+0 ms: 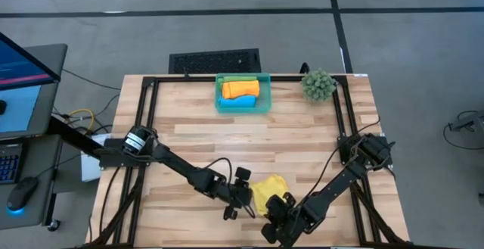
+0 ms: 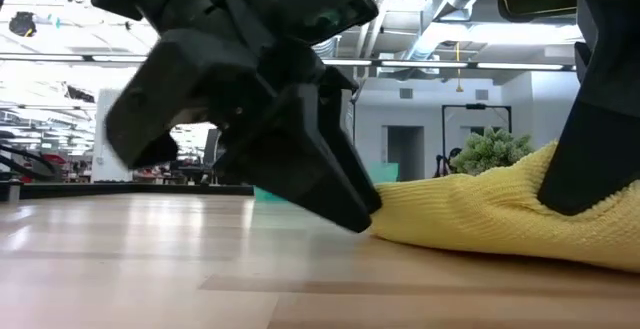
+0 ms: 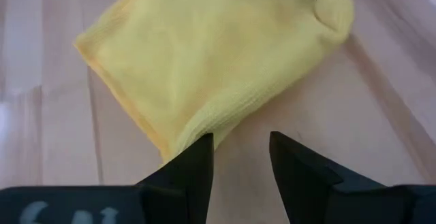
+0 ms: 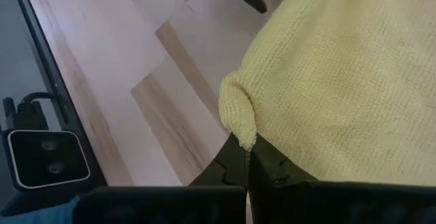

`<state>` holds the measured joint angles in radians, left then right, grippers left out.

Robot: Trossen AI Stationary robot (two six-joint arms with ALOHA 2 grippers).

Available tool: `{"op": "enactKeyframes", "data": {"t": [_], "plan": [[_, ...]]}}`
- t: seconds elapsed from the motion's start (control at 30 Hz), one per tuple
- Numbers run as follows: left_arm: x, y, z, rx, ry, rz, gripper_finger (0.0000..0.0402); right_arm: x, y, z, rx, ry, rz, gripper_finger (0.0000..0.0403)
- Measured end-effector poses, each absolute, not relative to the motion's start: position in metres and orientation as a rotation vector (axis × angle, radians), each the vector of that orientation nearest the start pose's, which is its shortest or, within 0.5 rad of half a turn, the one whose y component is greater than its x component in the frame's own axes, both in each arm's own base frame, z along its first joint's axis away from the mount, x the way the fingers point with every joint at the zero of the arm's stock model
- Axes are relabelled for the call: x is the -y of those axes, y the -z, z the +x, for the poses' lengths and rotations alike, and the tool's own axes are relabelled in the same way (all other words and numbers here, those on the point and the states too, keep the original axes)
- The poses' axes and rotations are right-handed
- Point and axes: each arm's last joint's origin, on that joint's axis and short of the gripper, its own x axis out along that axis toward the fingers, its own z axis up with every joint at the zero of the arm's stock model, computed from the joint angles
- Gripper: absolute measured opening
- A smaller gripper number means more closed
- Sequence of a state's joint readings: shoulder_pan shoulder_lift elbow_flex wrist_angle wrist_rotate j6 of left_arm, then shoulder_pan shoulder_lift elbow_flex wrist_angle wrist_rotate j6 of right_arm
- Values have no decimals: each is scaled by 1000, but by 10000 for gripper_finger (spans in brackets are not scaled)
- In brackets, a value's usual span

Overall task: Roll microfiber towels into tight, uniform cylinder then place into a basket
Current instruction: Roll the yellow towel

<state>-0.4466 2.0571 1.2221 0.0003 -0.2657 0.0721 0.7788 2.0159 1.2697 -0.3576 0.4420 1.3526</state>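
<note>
Right gripper pinches the yellow towel at its edge; left gripper, fingers spread, touches the towel's other edge.

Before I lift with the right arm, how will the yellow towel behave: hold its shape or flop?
Probably flop: the yellow towel lies crumpled and folded, not rolled. It bunches where the right gripper pinches its edge, so it likely drapes from that point. Its knit looks grippy, so slipping seems unlikely. The left gripper sits open at the other edge.

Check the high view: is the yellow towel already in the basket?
No, the yellow towel lies on the table near both grippers, far from the basket.
</note>
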Motion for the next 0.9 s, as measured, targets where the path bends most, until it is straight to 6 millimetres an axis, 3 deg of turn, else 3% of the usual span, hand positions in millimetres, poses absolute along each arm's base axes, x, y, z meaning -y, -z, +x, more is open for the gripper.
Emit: {"op": "enactKeyframes", "data": {"t": [0.47, 0.9], "plan": [[184, -131, 385, -653, 204, 273, 137, -266, -136, 295, -915, 307, 584, 89], [173, -126, 392, -639, 6, 32, 137, -270, -137, 294, -902, 268, 544, 97]]}}
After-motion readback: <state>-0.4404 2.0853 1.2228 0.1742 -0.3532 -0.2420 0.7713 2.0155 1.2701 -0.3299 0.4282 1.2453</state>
